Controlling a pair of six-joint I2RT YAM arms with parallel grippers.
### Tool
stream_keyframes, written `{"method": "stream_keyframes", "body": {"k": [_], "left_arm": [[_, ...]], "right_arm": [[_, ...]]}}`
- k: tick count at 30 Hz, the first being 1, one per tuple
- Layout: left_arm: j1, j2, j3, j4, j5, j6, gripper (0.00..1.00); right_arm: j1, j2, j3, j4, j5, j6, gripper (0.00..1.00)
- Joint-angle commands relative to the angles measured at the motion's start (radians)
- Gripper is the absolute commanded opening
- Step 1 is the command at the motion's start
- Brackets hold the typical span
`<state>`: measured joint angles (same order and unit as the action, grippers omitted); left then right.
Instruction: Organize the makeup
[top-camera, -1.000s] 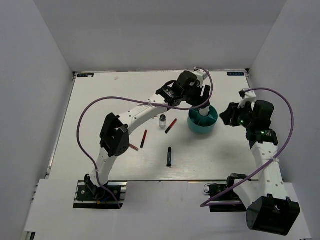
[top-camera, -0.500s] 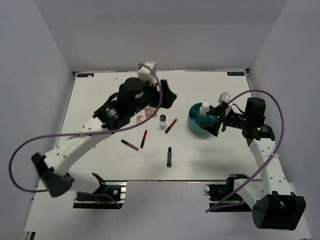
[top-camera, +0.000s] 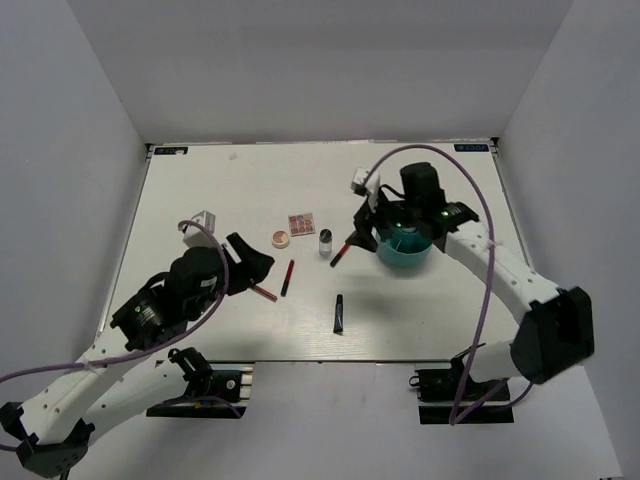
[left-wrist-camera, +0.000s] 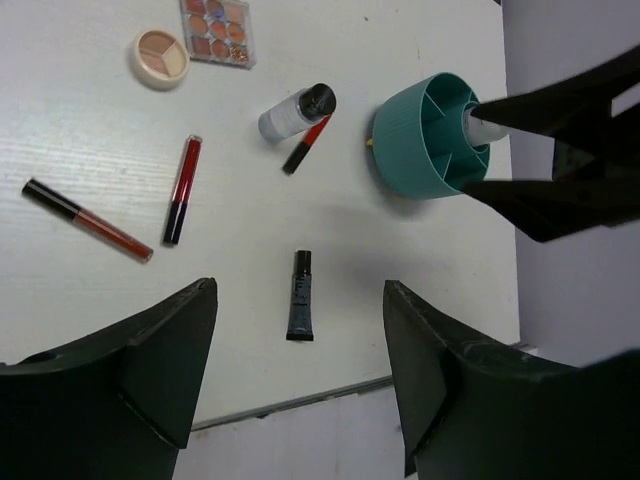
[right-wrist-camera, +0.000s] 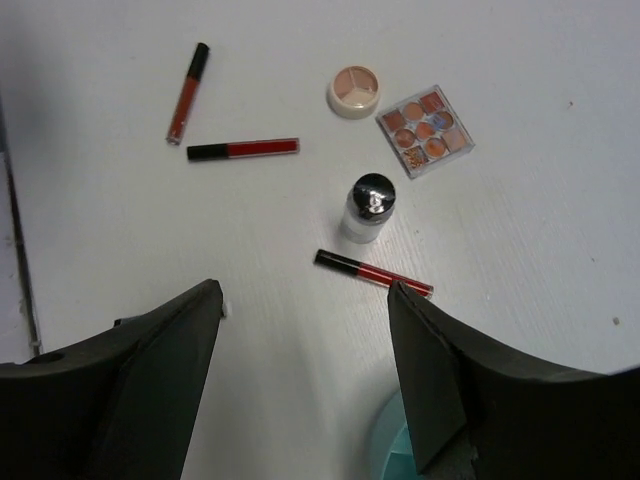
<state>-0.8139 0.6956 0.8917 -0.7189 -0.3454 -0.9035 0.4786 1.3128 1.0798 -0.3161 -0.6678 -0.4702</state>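
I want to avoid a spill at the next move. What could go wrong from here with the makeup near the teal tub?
1. The dark-capped bottle stands upright close beside the red tube nearest the tub; the open right gripper, reaching for that tube, may tip it.
2. This gripper hangs near the teal tub; a low sweep could shove the tub.

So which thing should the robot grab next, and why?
Probably lower the right hand onto the slim red tube: that hand is open and empty, hovering almost above it, and the tube lies loose beside the teal tub.
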Motion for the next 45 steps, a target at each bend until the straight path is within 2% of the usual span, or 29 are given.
{"method": "stream_keyframes", "body": {"k": [1, 4, 9, 22, 28, 33, 35, 36, 40, 42, 43, 45], "left_arm": [[0.002, -0.028, -0.025, -0.106, -0.03, -0.142, 0.78], [0.002, -0.028, -0.019, -0.181, -0.029, -0.164, 0.79], [0.002, -0.036, -0.017, -0.231, -0.023, -0.199, 0.79], [0.002, 0.016, -0.045, -0.212, -0.001, -0.222, 0.8], [0.002, 0.039, -0.05, -0.198, 0.008, -0.222, 0.79], [0.002, 0.045, -0.046, -0.203, 0.005, -0.224, 0.79], [0.002, 0.048, -0.051, -0.198, 0.005, -0.225, 0.8], [0.002, 0.05, -0.054, -0.192, 0.006, -0.225, 0.79], [0.002, 0.058, -0.062, -0.175, 0.005, -0.224, 0.79], [0.002, 0.07, -0.071, -0.171, 0.005, -0.224, 0.79], [0.002, 0.073, -0.074, -0.168, 0.002, -0.222, 0.79], [0.002, 0.081, -0.085, -0.163, 0.0, -0.235, 0.8]], "right_arm": [[0.063, 0.142, 0.139, -0.018, 0.192, 0.087, 0.74], [0.115, 0.253, 0.245, -0.037, 0.272, 0.174, 0.74], [0.153, 0.393, 0.304, -0.061, 0.335, 0.2, 0.78], [0.204, 0.54, 0.359, -0.051, 0.419, 0.208, 0.8], [0.224, 0.606, 0.4, -0.035, 0.459, 0.197, 0.74], [0.233, 0.629, 0.405, -0.028, 0.519, 0.185, 0.58], [0.236, 0.628, 0.407, -0.032, 0.525, 0.174, 0.46], [0.238, 0.626, 0.405, -0.034, 0.525, 0.171, 0.36], [0.235, 0.596, 0.397, -0.037, 0.501, 0.163, 0.12], [0.232, 0.569, 0.397, -0.052, 0.456, 0.16, 0.06], [0.226, 0.537, 0.4, -0.063, 0.436, 0.162, 0.0], [0.226, 0.487, 0.404, -0.092, 0.383, 0.162, 0.0]]}}
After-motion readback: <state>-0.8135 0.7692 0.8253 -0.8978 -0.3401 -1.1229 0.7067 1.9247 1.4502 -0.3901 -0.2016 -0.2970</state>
